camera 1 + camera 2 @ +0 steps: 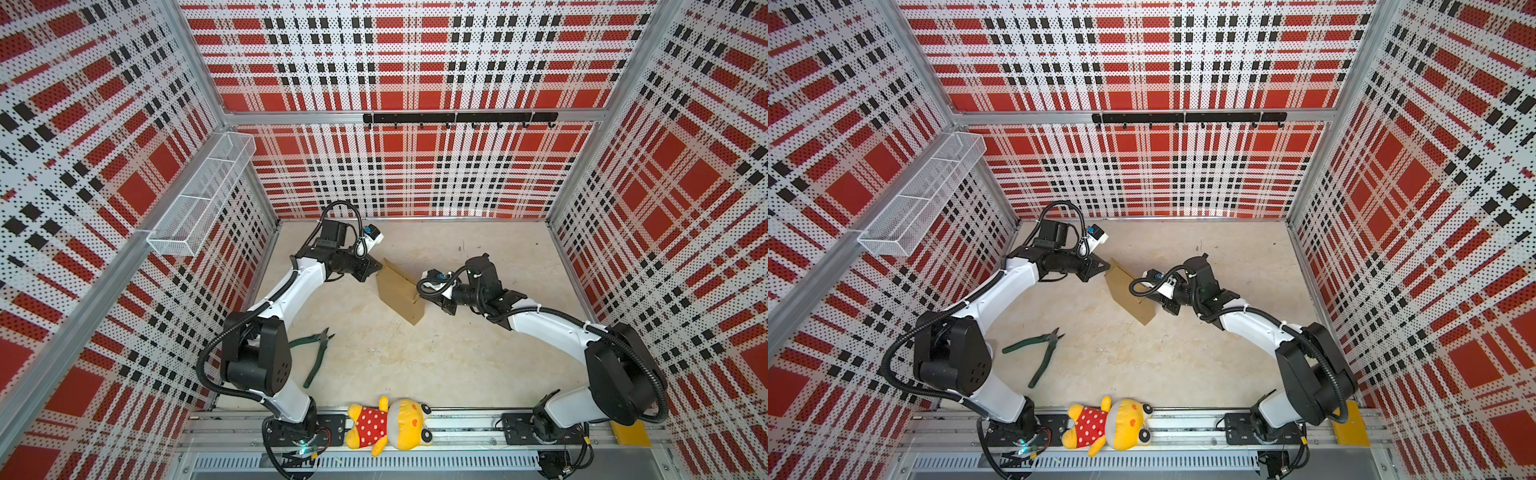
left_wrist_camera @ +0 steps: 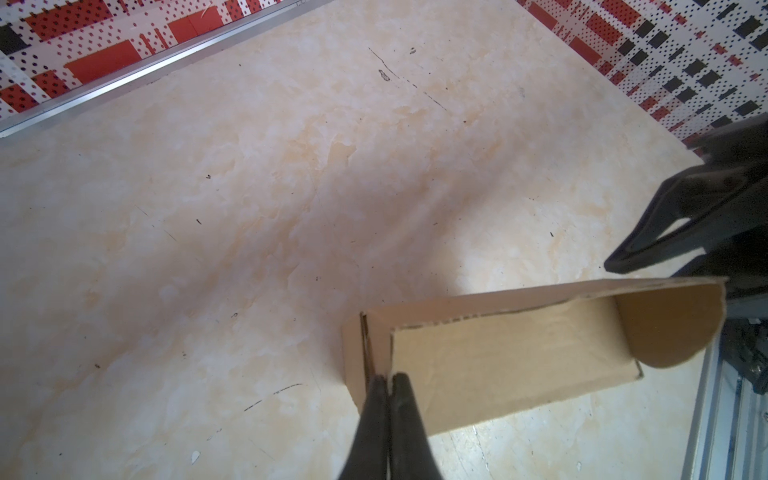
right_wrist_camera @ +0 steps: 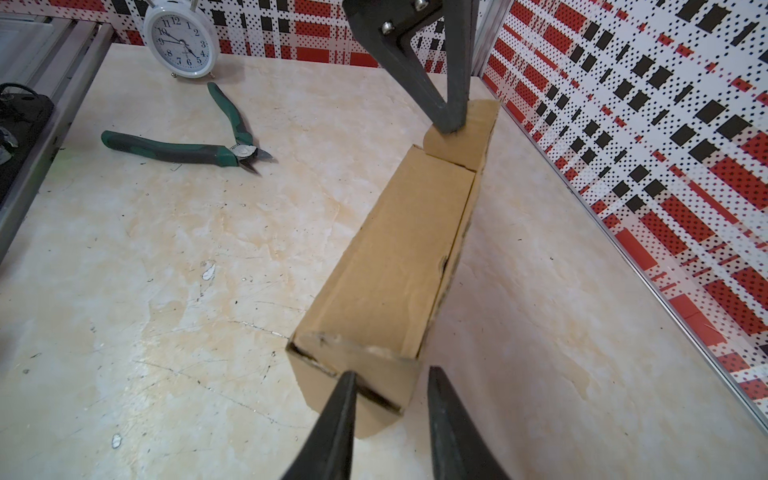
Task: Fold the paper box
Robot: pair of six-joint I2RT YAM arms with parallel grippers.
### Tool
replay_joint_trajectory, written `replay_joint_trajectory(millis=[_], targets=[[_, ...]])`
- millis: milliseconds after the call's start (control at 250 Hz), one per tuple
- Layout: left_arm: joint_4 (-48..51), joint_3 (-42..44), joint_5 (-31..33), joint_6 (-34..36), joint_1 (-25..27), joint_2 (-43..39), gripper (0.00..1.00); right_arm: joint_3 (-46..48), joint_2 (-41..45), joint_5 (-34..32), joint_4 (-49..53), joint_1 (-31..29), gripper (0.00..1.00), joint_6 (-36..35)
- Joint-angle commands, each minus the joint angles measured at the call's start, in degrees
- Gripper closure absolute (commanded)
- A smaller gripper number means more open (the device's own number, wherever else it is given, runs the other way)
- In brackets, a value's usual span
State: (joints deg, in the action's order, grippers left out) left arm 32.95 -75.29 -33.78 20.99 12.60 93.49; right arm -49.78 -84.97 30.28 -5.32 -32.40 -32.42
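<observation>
The paper box [image 1: 399, 293] [image 1: 1128, 296] is plain brown cardboard, folded into a long narrow shape that stands on the tabletop between the two arms. My left gripper [image 1: 376, 269] [image 1: 1106, 266] is at its far end. In the left wrist view its fingertips [image 2: 401, 384] are pressed together on the edge of the box [image 2: 507, 365] end flap. From the right wrist view the left gripper [image 3: 451, 124] pinches that flap too. My right gripper [image 3: 392, 372] is mostly shut at the near end of the box [image 3: 399, 249]. One finger crosses the end face and the other hangs beside it, over the table.
Green pliers [image 1: 318, 357] [image 3: 187, 149] lie on the table near the left arm. A white alarm clock [image 3: 180, 39] stands by the wall. A yellow plush toy [image 1: 388, 426] and a yellow plate [image 1: 631, 432] rest on the front rail. A wire basket [image 1: 199, 195] hangs on the left wall.
</observation>
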Motion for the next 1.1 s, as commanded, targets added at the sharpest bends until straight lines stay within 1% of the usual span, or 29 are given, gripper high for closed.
replay_joint_trajectory(millis=[0,92,188,340,532,892,1032,1096], targets=[[5.86,-0.87,2.89,2.04,0.94,0.94,1.0,-1.2,0.49,-0.83,-0.58,-0.27,0.68,-1.76],[7.57,-2.19,4.37,3.88,1.62,1.34,1.0,-1.61,0.08,-0.8,-0.22,-0.28,0.68,-1.76],[7.57,-1.71,5.74,5.45,1.91,1.33,1.0,-1.55,-0.19,-0.48,-0.15,-0.44,0.68,-2.02],[8.58,-2.36,7.91,6.79,2.56,1.52,1.0,-1.59,-0.13,-0.92,0.14,-0.47,0.68,-2.2],[7.4,-0.86,6.63,5.51,2.8,2.57,1.0,-1.86,-0.11,-1.23,0.81,-0.45,0.68,-2.73],[5.14,1.71,6.53,4.93,3.29,1.35,1.0,-1.48,1.14,-1.28,1.37,-0.51,0.68,-2.9],[5.4,1.86,6.18,5.05,3.23,1.74,1.0,-0.21,3.1,-2.12,0.62,-0.51,0.63,-2.0],[5.29,1.81,6.44,5.11,3.3,1.36,1.0,0.46,4.58,-2.22,0.84,-0.5,0.58,-1.29]])
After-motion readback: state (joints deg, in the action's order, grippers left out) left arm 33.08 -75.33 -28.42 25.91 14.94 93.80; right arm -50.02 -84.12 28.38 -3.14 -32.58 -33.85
